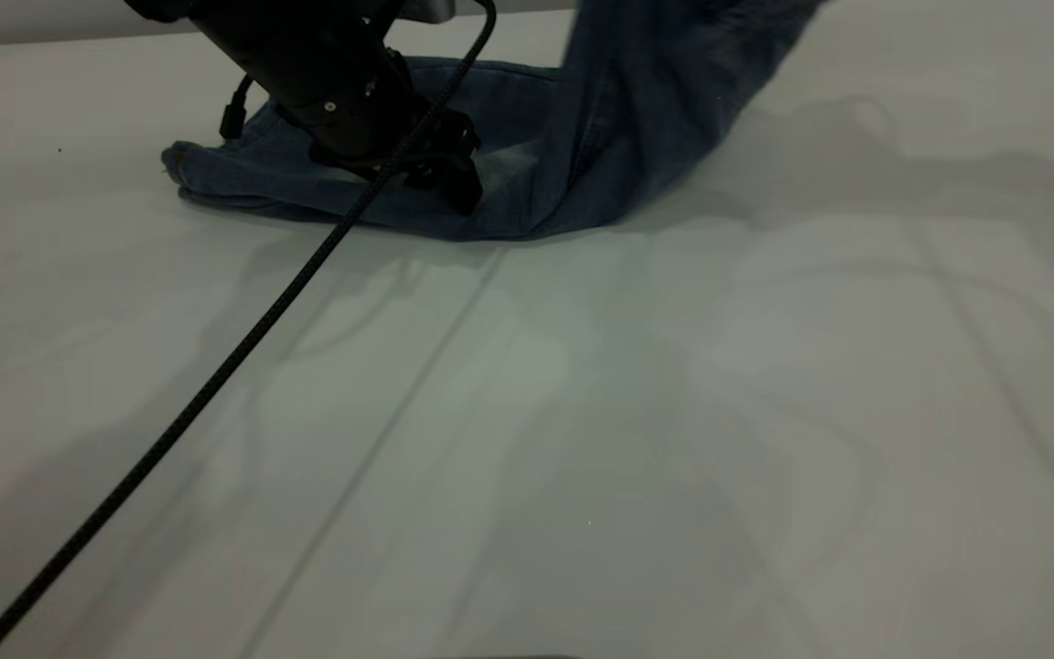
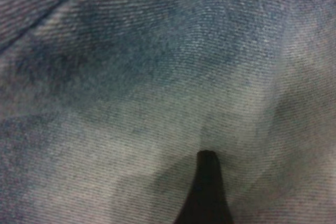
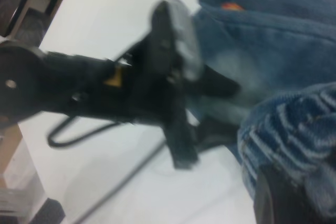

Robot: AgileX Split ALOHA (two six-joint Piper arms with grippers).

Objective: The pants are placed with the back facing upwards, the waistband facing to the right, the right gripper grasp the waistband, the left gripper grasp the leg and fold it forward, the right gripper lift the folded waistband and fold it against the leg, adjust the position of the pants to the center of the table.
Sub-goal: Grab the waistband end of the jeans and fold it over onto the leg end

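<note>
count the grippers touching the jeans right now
2. The left gripper presses down on the flat part of the pants. The right gripper holds the raised waistband, out of the exterior view.

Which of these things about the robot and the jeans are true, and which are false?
1. The left tool is down on the jeans. True.
2. The jeans lie completely flat. False: their right part is lifted off the table.
3. The jeans sit at the near edge of the table. False: they are at the far side.
4. A black cable runs across the table. True.
5. The ruched waistband shows in the right wrist view. True.
</note>
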